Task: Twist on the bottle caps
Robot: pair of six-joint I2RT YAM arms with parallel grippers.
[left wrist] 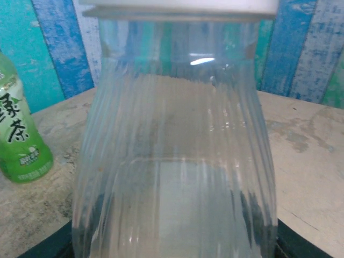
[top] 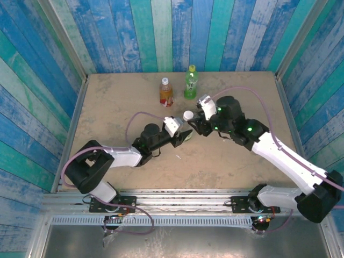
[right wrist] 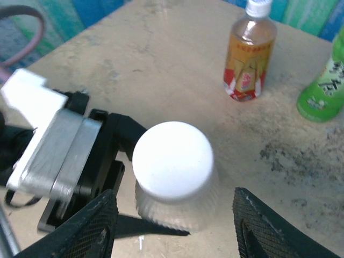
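Observation:
My left gripper (top: pixel 181 136) is shut on the clear bottle (left wrist: pixel 177 161), holding it upright at the middle of the table. A white cap (right wrist: pixel 172 157) sits on that bottle's neck. My right gripper (right wrist: pixel 173 200) hovers over it, open, its black fingers (right wrist: pixel 88 226) standing apart on either side of the cap without touching it. At the back stand the amber bottle (top: pixel 166 93) with a red label and a white cap (right wrist: pixel 258 6), and the green bottle (top: pixel 191 84) with a yellow-green cap (top: pixel 192 68).
The two capped bottles stand close together near the back wall, beyond the clear bottle. A purple cable (top: pixel 252 94) arcs over the right arm. Blue-striped plank walls (top: pixel 161 32) enclose the table on three sides.

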